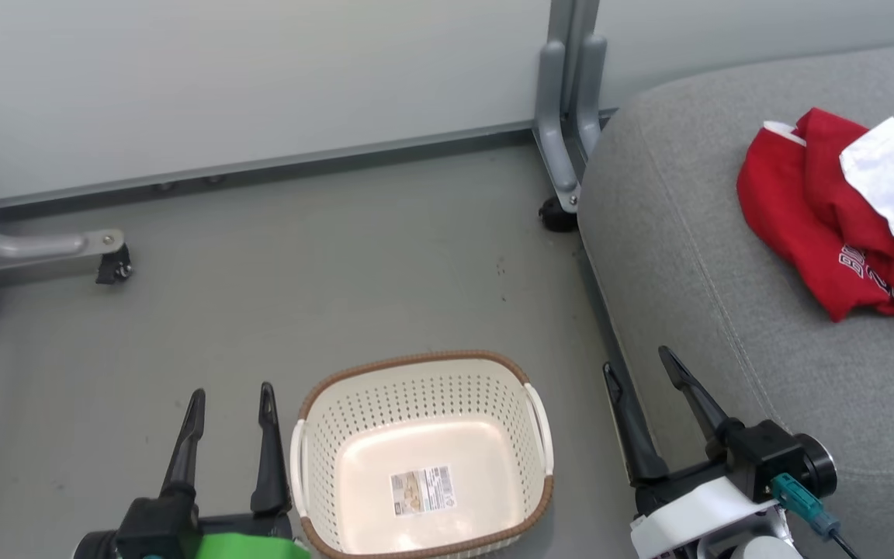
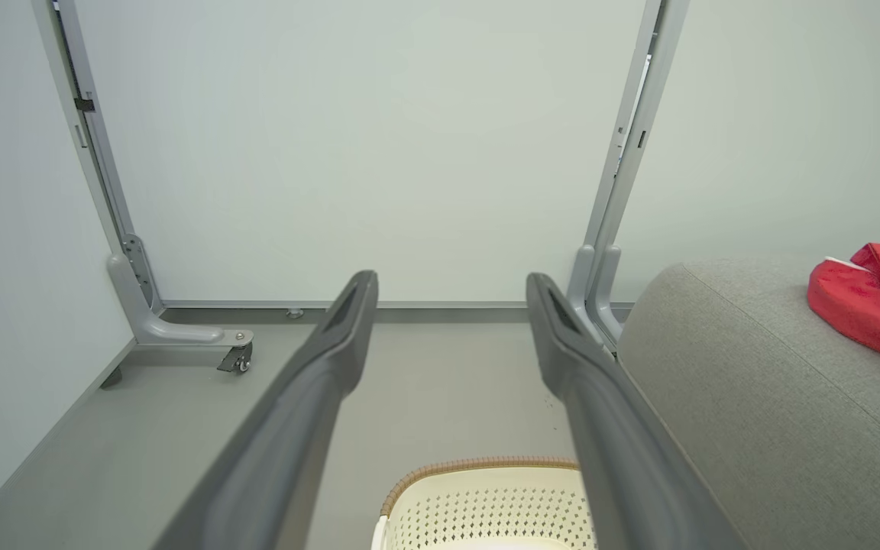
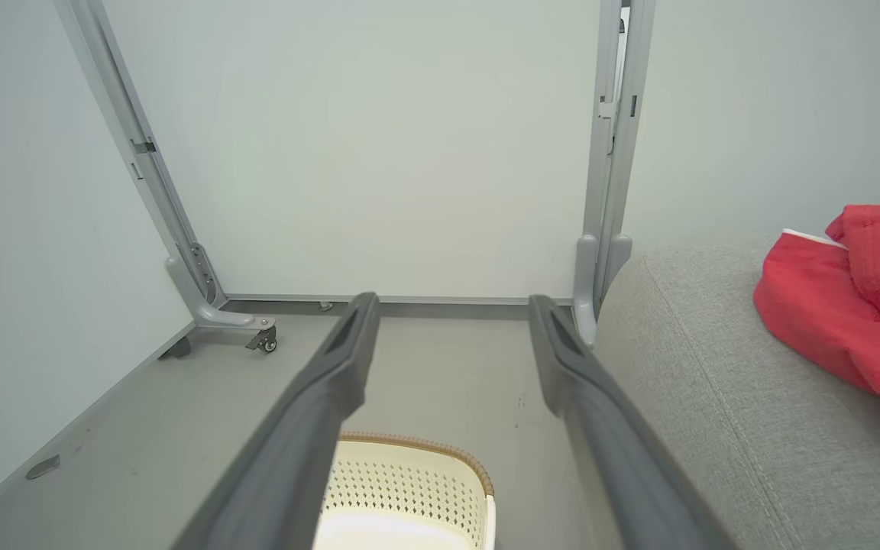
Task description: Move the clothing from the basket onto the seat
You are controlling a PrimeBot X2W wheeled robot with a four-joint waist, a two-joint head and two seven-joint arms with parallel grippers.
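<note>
- Left end effector [image 1: 231,390] and right end effector [image 1: 637,359]: how do they stand?
- Both stand wide open, long dark fingers spread, gripping nothing. The left one shows over the grey floor [image 1: 299,272], just left of the basket [image 1: 408,359]. The right one points up along the edge of the seat [image 1: 726,326], to the basket's right.
- And the clothing [image 1: 812,225]?
- It lies in a crumpled red heap on the seat, toward the far right, well apart from both end effectors. White trim and a white patch show on top. Lettering shows on a lower fold, too small to read in full.
- The basket?
- It sits upright on the floor between the two end effectors, near the seat's edge. A printed label [image 1: 421,491] is stuck to its pale bottom.
</note>
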